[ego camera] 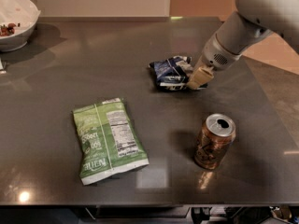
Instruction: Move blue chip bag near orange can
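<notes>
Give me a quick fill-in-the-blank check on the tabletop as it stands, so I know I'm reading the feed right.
1. As pictured, the gripper sits at the ____ edge of the blue chip bag.
2. The orange can stands ____ on the dark table, apart from that bag.
3. The large flat snack bag with the nutrition label is coloured ____.
4. The white bowl is at the table's far ____ corner.
Missing words: right; upright; green; left.
</notes>
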### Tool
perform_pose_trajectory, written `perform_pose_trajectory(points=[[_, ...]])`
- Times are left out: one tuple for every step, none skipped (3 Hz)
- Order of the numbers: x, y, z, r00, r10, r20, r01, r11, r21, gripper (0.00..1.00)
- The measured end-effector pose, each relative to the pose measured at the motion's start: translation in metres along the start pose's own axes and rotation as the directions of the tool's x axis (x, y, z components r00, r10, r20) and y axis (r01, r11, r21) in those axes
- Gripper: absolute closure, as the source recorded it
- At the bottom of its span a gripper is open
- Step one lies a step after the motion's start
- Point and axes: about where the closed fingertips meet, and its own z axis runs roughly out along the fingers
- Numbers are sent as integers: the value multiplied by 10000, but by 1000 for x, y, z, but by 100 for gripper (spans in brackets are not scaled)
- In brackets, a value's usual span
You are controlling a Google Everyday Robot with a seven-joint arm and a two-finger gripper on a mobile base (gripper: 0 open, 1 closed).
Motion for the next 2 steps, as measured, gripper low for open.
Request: perform_pose_trajectory(points=[[18, 10, -25, 9992, -400, 17, 400, 9992, -52, 98], [40, 24, -41, 9950, -961, 282, 970, 9948, -327, 100]])
